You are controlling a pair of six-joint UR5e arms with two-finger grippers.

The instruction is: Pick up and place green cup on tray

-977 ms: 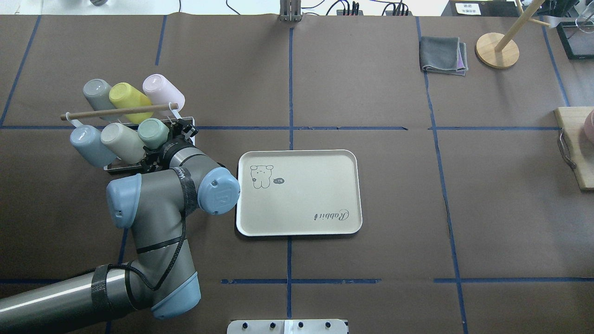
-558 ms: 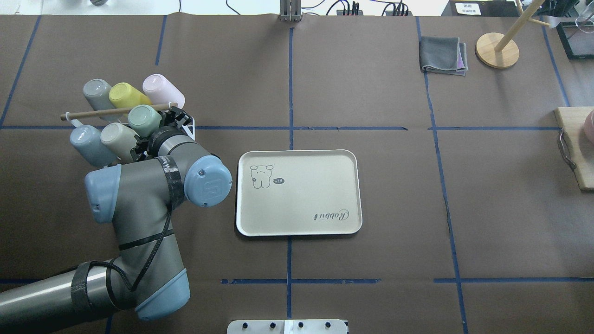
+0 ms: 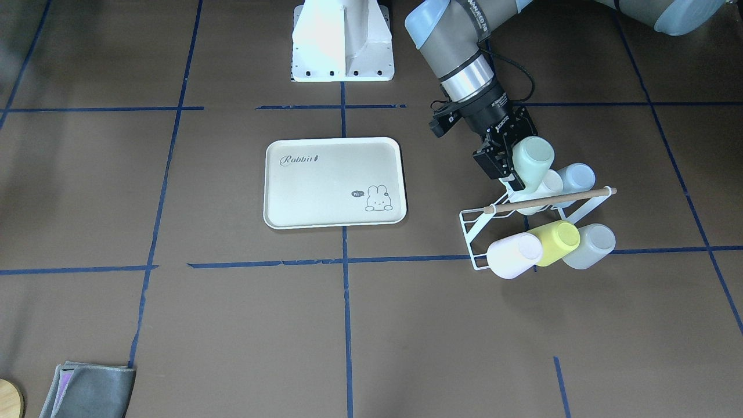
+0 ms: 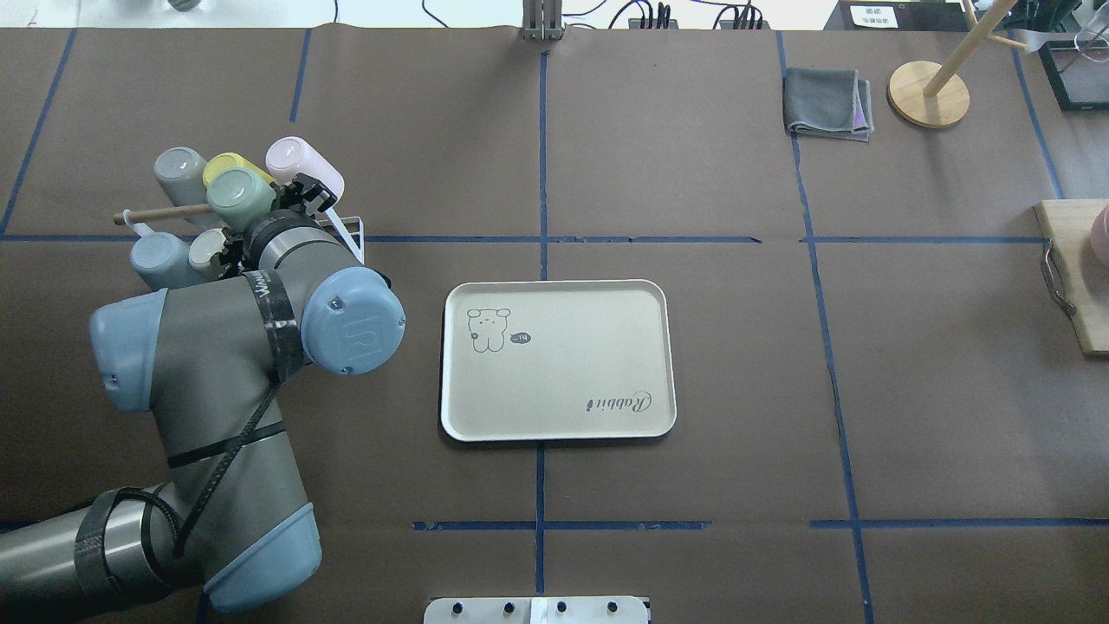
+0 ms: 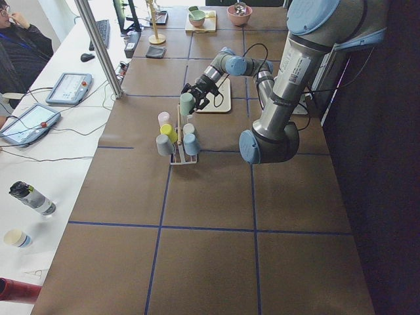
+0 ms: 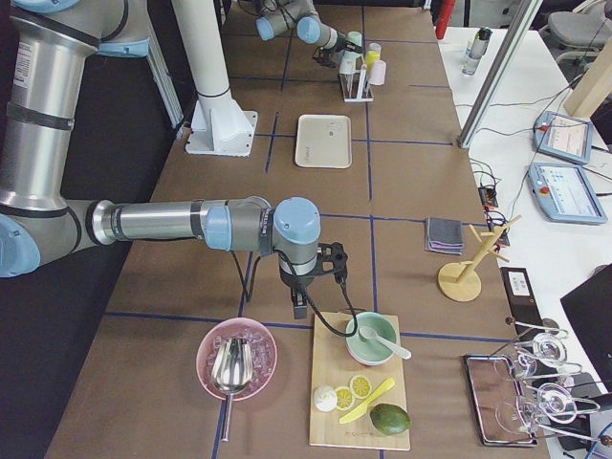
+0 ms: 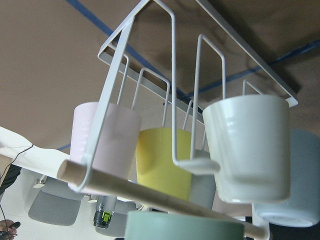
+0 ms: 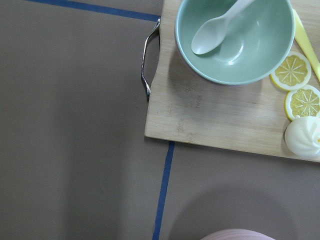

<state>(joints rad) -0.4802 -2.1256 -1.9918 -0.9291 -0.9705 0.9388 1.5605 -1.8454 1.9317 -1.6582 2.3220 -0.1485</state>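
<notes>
Left gripper (image 3: 509,169) holds green cup (image 3: 535,155); tray (image 3: 325,194) reads "Rabbit".

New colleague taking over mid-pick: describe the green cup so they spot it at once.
Find the white wire rack with the wooden bar, right of the tray in the front-facing view. The green cup hangs above it, in the left gripper's jaws. It alone is pale mint; its neighbours are pink, yellow, grey, cream and blue.
</notes>
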